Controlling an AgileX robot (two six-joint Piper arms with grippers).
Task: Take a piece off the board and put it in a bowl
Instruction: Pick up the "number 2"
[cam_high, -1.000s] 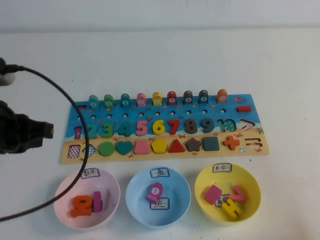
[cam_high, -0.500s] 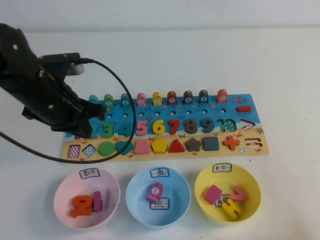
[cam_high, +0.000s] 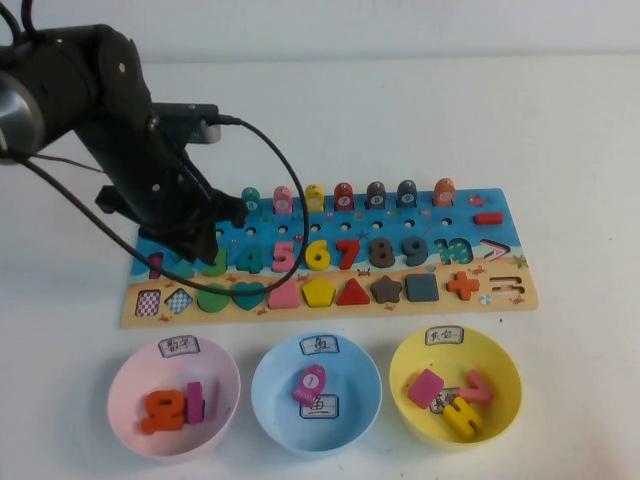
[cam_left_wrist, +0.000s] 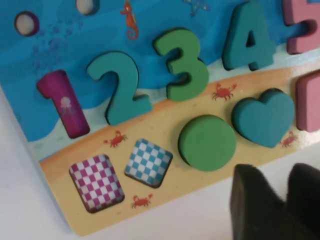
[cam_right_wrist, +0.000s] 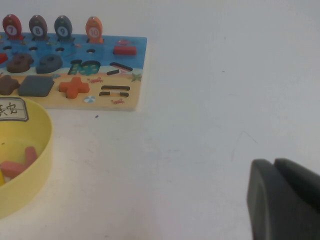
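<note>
Left pincer (cam_high: 195, 245) over the board (cam_high: 500, 290), apparently empty; opening unclear.
Piece (cam_left_wrist: 120, 89) lies below me, upright; right pincer (cam_right_wrist: 285, 200) hovers closed above the bench.

Crowded round the teal 2 (cam_left_wrist: 121, 89): magenta 1 (cam_left_wrist: 65, 102) at nine o'clock, green 3 (cam_left_wrist: 182, 64) at three. Left gripper (cam_high: 190, 245) overhead; right gripper (cam_right_wrist: 282, 200) above bare table (cam_right_wrist: 210, 100), away from the board (cam_high: 505, 290). Open above pink bowl.

Left arm: extended in from the robot's left, wrist angled downward, left hand (cam_high: 192, 245) low, fingers (cam_left_wrist: 260, 207) close together. Right hand (cam_right_wrist: 285, 200): wrist view only, fingers together.
</note>
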